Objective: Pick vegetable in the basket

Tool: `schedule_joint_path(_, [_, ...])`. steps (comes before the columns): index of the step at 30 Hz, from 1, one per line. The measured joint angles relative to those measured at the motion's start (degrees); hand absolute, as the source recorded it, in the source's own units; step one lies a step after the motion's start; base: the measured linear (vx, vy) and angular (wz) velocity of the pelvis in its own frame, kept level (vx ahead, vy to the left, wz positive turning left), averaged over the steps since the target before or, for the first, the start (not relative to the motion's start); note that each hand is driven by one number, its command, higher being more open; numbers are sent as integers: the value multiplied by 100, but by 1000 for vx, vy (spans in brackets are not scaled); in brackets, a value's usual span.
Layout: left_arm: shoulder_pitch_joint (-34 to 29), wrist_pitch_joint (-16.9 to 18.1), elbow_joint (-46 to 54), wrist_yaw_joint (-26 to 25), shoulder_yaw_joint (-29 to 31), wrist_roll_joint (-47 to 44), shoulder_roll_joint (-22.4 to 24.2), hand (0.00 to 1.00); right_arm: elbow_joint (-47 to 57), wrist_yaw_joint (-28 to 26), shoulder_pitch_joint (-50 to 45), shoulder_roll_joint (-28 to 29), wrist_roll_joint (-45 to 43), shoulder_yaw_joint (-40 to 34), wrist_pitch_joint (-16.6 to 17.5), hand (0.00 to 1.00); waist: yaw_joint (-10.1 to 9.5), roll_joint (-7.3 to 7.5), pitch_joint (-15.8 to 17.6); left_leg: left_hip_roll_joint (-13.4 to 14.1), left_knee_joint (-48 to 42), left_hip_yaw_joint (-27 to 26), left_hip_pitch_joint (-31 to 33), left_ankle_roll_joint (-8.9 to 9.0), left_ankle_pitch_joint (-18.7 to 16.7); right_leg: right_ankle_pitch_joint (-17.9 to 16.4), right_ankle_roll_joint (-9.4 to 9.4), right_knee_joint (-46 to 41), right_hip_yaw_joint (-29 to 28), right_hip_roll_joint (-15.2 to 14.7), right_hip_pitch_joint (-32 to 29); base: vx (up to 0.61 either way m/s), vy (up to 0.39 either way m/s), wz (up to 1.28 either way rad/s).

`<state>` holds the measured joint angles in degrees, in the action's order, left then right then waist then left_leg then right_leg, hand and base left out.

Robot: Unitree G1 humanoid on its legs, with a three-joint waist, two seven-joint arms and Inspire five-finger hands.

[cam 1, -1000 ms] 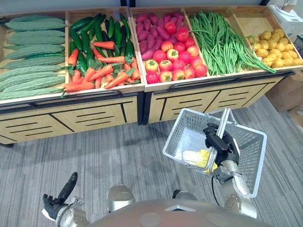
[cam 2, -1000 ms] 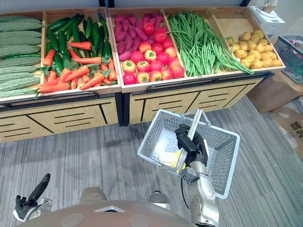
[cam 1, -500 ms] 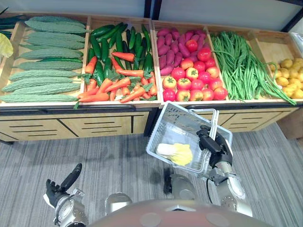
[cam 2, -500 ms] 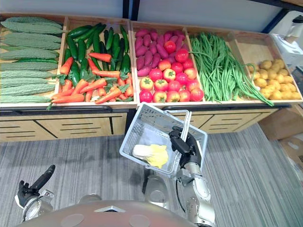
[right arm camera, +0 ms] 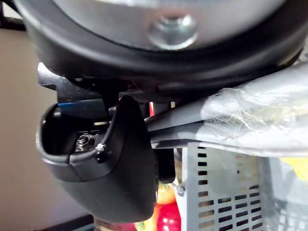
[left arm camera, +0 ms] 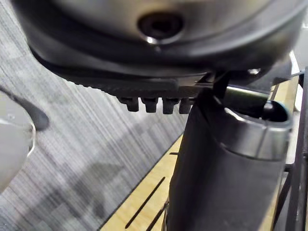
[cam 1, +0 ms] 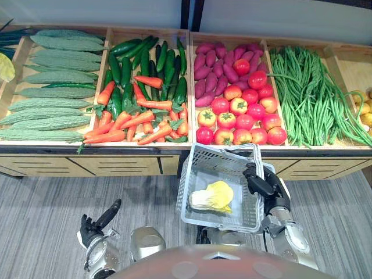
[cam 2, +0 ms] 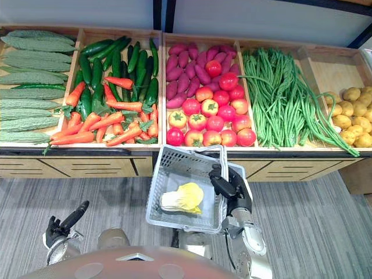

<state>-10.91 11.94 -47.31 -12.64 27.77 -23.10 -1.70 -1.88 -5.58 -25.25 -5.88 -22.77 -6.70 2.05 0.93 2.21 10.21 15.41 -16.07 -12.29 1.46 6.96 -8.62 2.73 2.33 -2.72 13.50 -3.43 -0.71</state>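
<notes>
Clamping basket (cam 1: pixel 206 160) tight in right hand (cam 1: pixel 260 183), left hand (cam 1: pixel 93 224) hanging open; best levelled before reaching far for carrots (cam 1: pixel 136 119).

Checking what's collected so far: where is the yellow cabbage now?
In the eye views the yellow cabbage lies inside the grey basket held by the right hand, in front of the tomatoes.

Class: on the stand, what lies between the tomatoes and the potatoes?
A pile of green beans lies between the tomatoes and the potatoes, as the right eye view shows.
</notes>
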Motion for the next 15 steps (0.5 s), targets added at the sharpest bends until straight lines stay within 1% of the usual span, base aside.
schedule_joint_path(1, [-36, -6, -79, -4, 15, -1, -73, 100, -74, 18, -24, 39, 14, 2, -3, 0, -43, 97, -16, -183, 313, -88, -203, 142, 124, 114, 124, 194, -150, -46, 71, 88, 149, -25])
schedule_joint_path(2, [-66, -5, -116, -3, 16, 0, -98, 100, -71, 20, -78, 15, 16, 1, -3, 0, -36, 221, -90, -341, 600, -174, -327, 81, 220, 228, 192, 381, -240, -164, 133, 102, 146, -28])
schedule_joint_path(4, [-105, -12, -179, 16, 31, 6, -100, 100, -70, 18, -88, -34, 84, 3, -2, 0, -44, 276, -157, -507, 890, -369, -517, 19, 278, 305, 271, 497, -382, -299, 159, 60, 125, -26])
schedule_joint_path(5, [-152, -41, -186, 43, 49, 58, -100, 100, -69, -12, -86, -51, 107, 4, 22, 0, -50, 256, -179, -590, 998, -459, -611, -2, 291, 326, 302, 510, -470, -354, 152, 26, 112, -31])
schedule_joint_path(8, [-207, -59, -199, 55, 282, 81, -112, 100, -70, -35, -93, -80, 194, 10, 33, 0, -7, 181, -358, -678, 1123, -629, -612, -13, 295, 357, 339, 524, -645, -394, -13, 27, 57, -28])
schedule_joint_path(9, [-205, -59, -201, 47, 319, 82, -118, 100, -70, -35, -90, -90, 210, 10, 33, 0, 6, 184, -382, -683, 1141, -646, -612, -15, 297, 365, 343, 526, -665, -393, -29, 22, 19, -16])
schedule_joint_path(11, [-206, -59, -229, 36, 458, 81, -122, 100, -101, -32, -94, -118, 218, 11, 33, 0, 71, 64, -412, -694, 1170, -674, -617, -13, 297, 384, 342, 577, -685, -378, -32, 17, 4, -7])
schedule_joint_path(13, [-209, -59, -253, 10, 523, 80, -122, 100, -172, -21, -86, -137, 224, 9, 37, 0, 74, -9, -458, -691, 1251, -704, -692, 10, 324, 386, 340, 581, -707, -345, -28, 20, -9, -7])
schedule_joint_path(15, [-201, -59, -256, 8, 530, 77, -119, 100, -181, -23, -85, -194, 235, 20, 37, 0, 71, -46, -519, -680, 1331, -706, -710, 20, 349, 385, 338, 586, -704, -323, -33, 8, -9, -3])
